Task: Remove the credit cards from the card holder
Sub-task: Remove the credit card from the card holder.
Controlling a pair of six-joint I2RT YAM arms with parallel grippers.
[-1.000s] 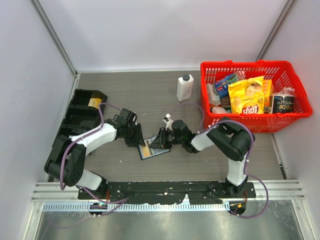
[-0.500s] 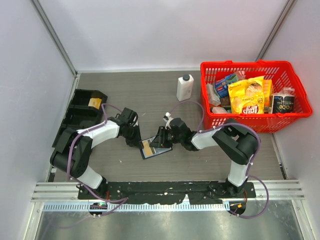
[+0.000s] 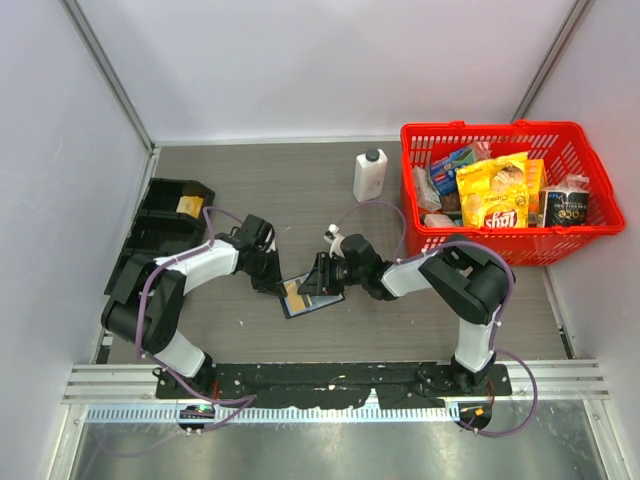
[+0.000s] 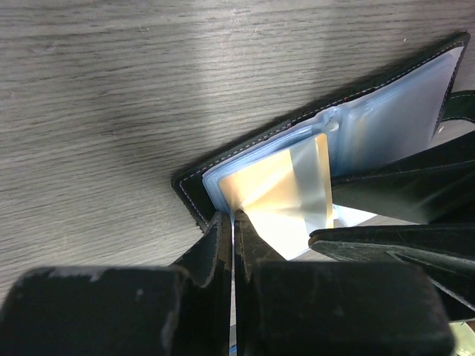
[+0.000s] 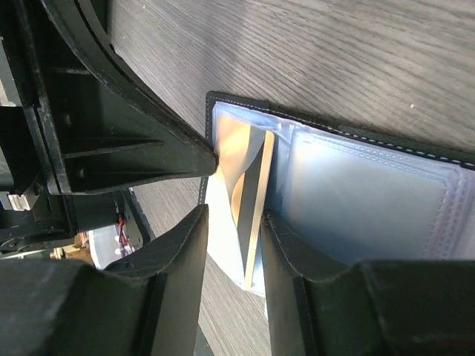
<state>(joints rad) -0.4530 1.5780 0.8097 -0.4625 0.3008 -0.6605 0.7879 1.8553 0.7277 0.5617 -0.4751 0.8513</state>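
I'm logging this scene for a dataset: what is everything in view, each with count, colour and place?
card holder: one, black, lying open mid-table
credit card: one visible, yellow-orange, tucked in the holder's end sleeve
bottle: one, white with black cap, left of the basket
basket: one, red, far right, holding snack packets
compartment tray: one, black, far left
table: one, grey wood-grain
left gripper: black, shut on the card's corner
right gripper: black, open, fingers either side of the card

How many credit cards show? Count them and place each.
1: the yellowish-orange card, in the end sleeve of the card holder, at the left gripper. Cloudy sleeves may hide more.
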